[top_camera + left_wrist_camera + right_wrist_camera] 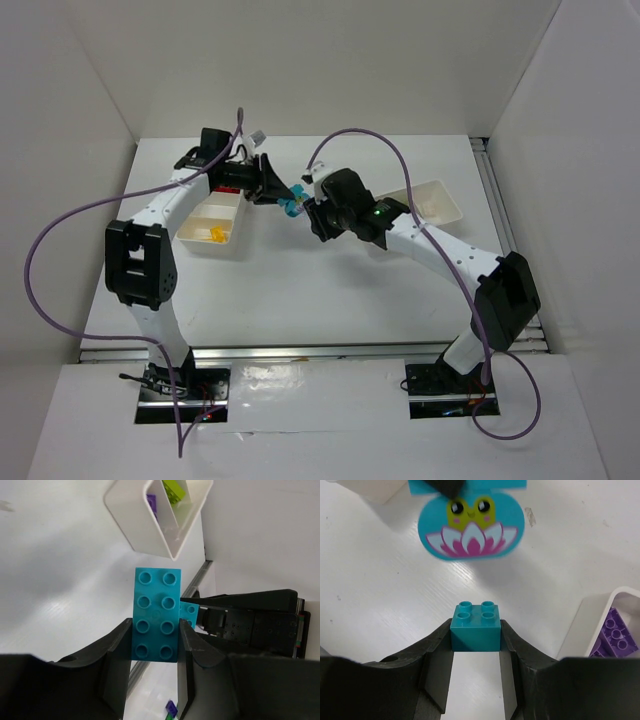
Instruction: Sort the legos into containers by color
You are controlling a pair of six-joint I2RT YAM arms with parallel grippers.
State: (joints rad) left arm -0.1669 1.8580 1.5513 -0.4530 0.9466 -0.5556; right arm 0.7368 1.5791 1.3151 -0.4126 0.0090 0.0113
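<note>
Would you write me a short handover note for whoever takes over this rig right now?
Left gripper: shut on the large cyan brick, held between the trays.
Right gripper: shut on the small cyan brick, close beside it.
Done: purple bricks and a green brick lie in the right tray; red pieces and yellow pieces lie in the left tray.
Left: both cyan bricks need a compartment.

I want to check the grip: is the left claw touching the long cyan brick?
Touching. In the left wrist view the left claw has both fingers pressed against opposite sides of the long cyan brick, no gap visible.
</note>
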